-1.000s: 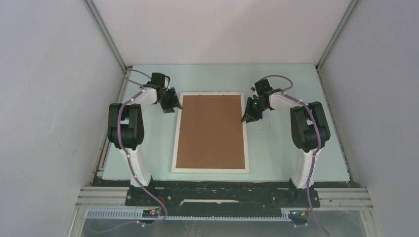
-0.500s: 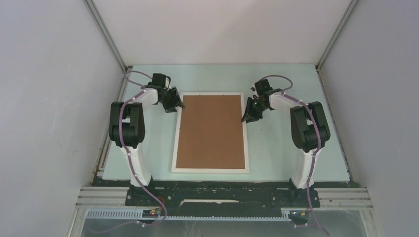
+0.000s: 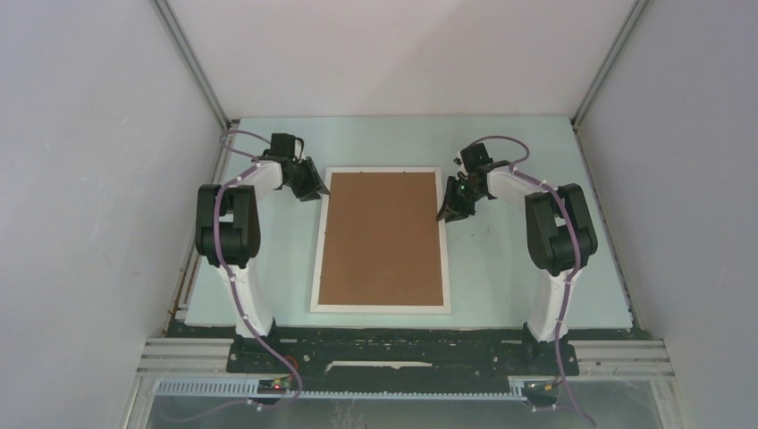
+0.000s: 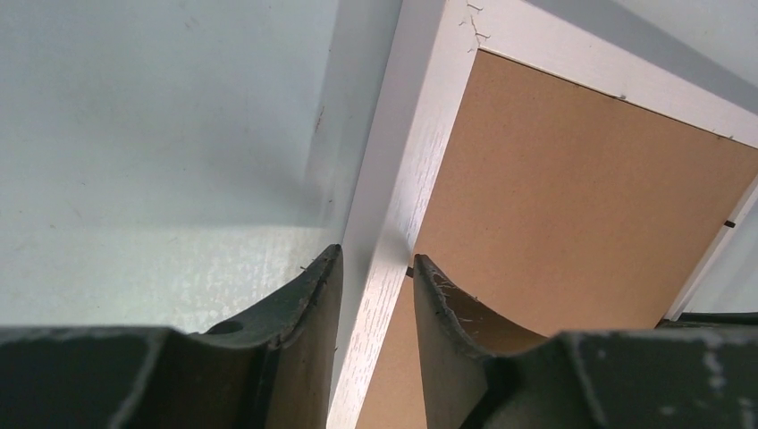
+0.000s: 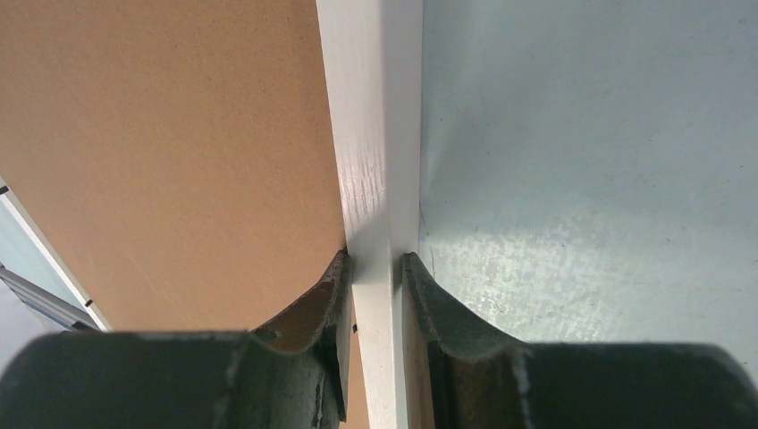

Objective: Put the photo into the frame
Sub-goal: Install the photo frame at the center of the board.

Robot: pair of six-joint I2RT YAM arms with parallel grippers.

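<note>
Frame (image 3: 382, 307) lies flat mid-table (image 3: 509, 268), long sides running near-far, w/ board (image 3: 383, 237) inside it. L gripper (image 4: 376, 268) is at frame's L rail nr far-L corner, rail btwn its fingers (image 4: 299, 308): one on table side, one over board. R gripper (image 5: 374, 261) is opp. on R rail, slightly nearer, likewise astride. Arm bases (image 3: 255, 326) sit at near edge, either side of frame.

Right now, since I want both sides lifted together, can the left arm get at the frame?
Probably yes: the left gripper sits at the left rail of the frame, jaws straddling it, one over the backing board, nothing in between.
</note>
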